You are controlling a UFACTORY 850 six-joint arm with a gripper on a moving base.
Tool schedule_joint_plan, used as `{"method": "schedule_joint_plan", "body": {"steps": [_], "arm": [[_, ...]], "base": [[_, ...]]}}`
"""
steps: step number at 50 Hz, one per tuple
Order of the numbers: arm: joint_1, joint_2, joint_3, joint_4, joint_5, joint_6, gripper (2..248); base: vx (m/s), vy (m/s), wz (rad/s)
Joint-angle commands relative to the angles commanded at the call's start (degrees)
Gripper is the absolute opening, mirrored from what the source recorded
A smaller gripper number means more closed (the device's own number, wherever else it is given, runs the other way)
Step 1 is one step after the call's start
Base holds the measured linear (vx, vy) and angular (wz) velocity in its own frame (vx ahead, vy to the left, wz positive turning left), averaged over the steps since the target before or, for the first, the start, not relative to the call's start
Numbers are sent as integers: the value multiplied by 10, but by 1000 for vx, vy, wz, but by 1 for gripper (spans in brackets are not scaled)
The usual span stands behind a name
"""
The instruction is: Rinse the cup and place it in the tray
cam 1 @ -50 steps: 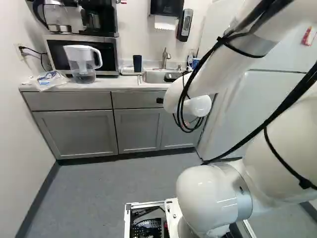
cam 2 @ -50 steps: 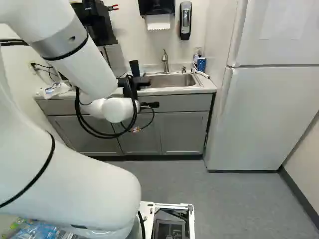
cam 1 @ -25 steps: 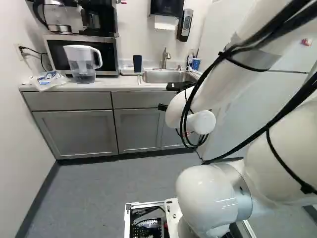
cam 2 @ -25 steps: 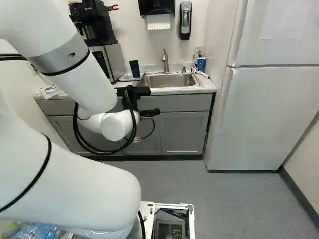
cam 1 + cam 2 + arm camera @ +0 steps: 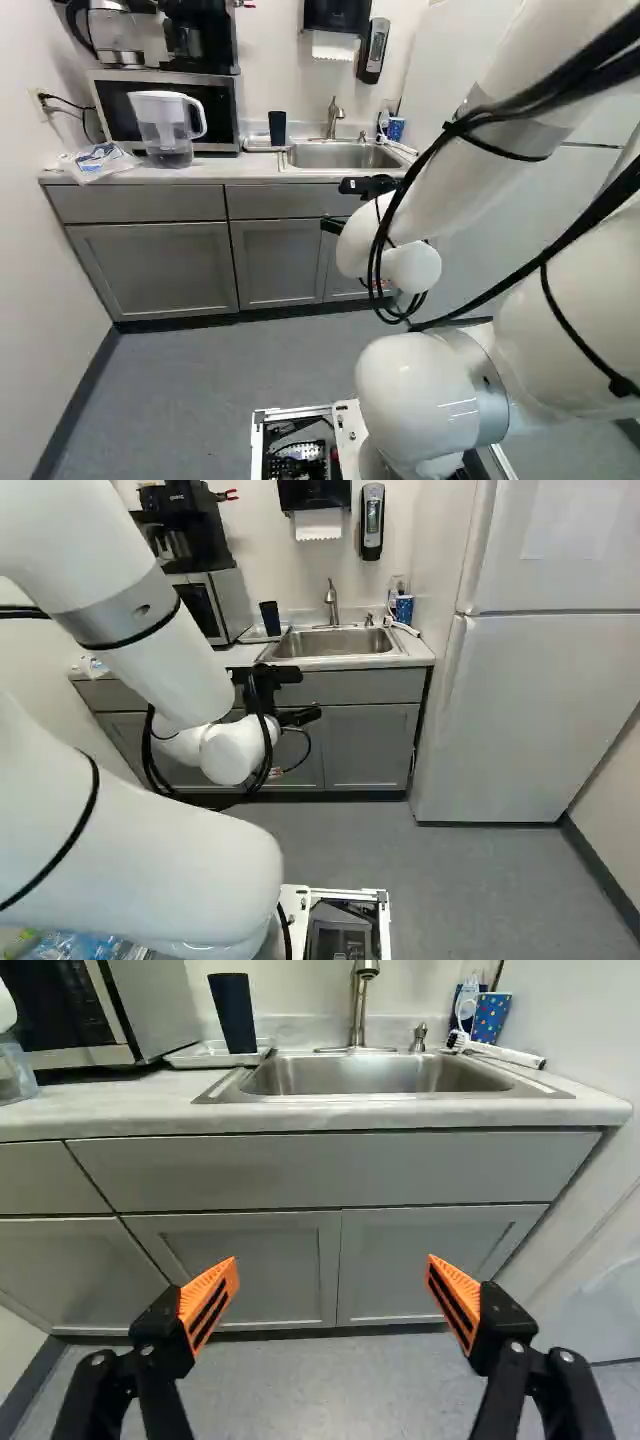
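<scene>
My gripper hangs in front of the cabinet doors below the sink's front edge. In the wrist view the gripper stands wide open with nothing between its orange pads. A dark cup stands on the white tray, beside the sink and well ahead of the fingers. A blue dotted cup is at the sink's other side, near a white hose-like object. The left base view also shows the dark cup. Both cups are apart from the gripper.
The countertop edge runs across ahead, above the fingers. A faucet rises behind the basin. A water pitcher stands before the microwave. The fridge is to the right.
My arm has lowered the gripper along the cabinet front, uncovering more of the sink in the left base view. The base and the cups have stayed still.
</scene>
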Motion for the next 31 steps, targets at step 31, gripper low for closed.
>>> {"method": "schedule_joint_plan", "body": {"steps": [31], "arm": [[-1, 1, 8, -1, 11, 1, 247]], "base": [[0, 0, 0]]}}
